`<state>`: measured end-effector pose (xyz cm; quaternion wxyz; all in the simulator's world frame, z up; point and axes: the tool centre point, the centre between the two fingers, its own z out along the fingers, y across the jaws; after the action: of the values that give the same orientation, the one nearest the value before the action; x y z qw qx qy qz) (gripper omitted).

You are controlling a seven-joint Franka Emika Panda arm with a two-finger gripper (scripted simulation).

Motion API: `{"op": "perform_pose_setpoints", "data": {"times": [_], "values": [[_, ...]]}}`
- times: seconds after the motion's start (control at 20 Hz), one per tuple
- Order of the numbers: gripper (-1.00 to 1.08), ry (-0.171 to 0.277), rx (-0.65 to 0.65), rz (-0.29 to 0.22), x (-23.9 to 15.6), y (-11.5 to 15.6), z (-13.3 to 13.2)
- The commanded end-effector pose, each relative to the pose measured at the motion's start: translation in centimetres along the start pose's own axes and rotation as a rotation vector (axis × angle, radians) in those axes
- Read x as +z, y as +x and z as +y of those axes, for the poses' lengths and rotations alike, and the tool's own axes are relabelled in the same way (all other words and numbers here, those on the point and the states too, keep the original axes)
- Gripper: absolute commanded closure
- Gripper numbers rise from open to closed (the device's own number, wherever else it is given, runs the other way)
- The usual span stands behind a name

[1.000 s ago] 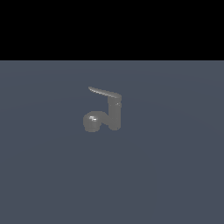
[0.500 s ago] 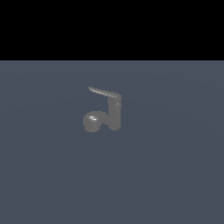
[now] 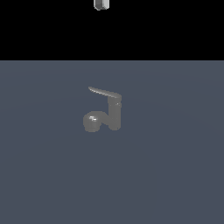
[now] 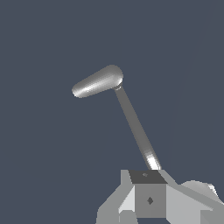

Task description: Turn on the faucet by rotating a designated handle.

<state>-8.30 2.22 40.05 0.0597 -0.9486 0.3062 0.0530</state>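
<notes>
Standing alone mid-floor in the exterior view, the faucet (image 3: 105, 113) carries its handle (image 3: 104, 92) on top, while the gripper (image 3: 101, 5) hangs far above, its jaw state impossible to tell.

No home, no kitchen, no workshop here — this is a bare simulated test scene, plain as they come. A flat slate-blue floor (image 3: 175, 175) runs from the near edge of the exterior view up to a straight horizon, and above it is nothing but solid black. No walls, no furniture, no counter edges or corners to steer by (the surface just ends in that line). The textures give it away: uniform colour, no grain, no wear. Standing alone on it is a small grey faucet (image 3: 111, 114) — smooth, glossy, computer-rendered. The wrist view shows the same even blue-grey ground filling the whole picture, and blocky, flat-shaded grey robot parts (image 4: 151, 199).
</notes>
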Motion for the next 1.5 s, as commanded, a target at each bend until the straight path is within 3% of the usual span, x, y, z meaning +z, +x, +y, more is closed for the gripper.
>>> {"op": "perform_pose_setpoints", "data": {"times": [0.0, 0.75, 1.45], "values": [[1.08, 0.007, 0.074, -0.008, 1.1, 1.2, -1.1], [1.08, 0.006, 0.519, -0.009, 9.0, 7.6, -6.4], [1.08, -0.006, 0.918, 0.078, 17.2, 12.7, -10.1]]}}
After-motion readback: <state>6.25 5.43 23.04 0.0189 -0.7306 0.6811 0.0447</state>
